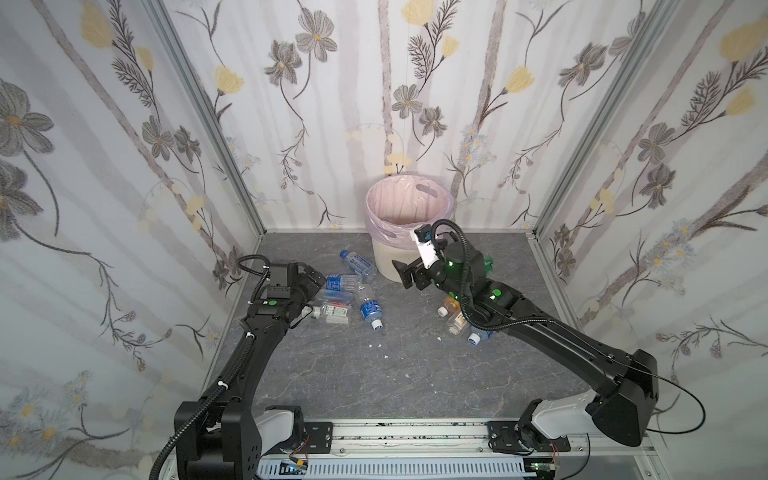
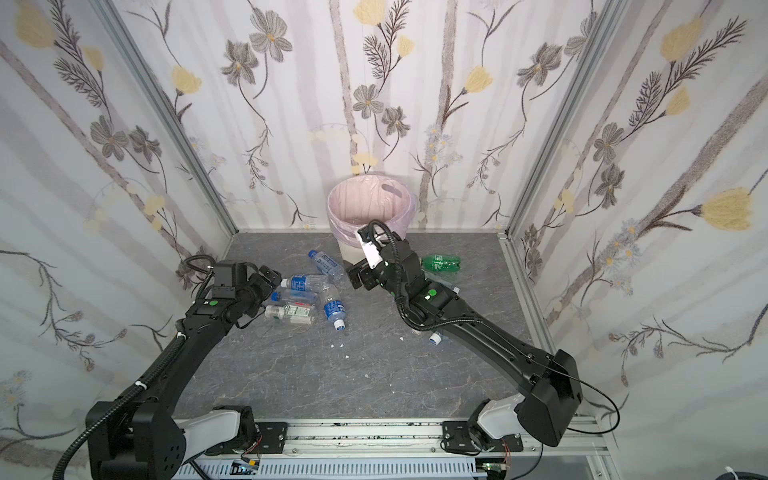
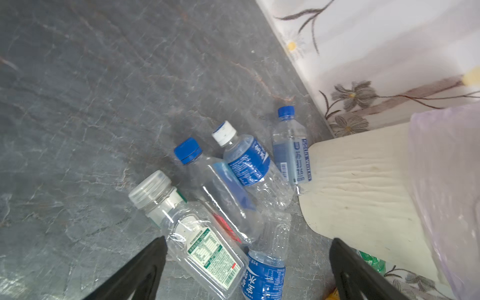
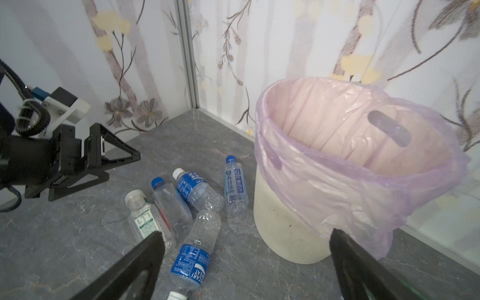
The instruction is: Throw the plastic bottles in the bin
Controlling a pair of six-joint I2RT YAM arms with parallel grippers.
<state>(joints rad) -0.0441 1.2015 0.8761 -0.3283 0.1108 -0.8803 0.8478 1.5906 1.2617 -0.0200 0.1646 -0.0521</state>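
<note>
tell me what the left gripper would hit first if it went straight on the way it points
Most likely the clear bottle with the green-and-white label, lying just ahead between the fingers of the open left gripper; the blue-labelled bottle beside it looks nearly as close; depth is unclear.

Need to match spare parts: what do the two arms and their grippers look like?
The left arm and right arm are black with angular shells, pale grey base links and round green stickers near the wrists. Black corrugated hoses run along each. The left gripper and right gripper have black, triangular open-frame jaws; white camera brackets sit on the wrists.
</note>
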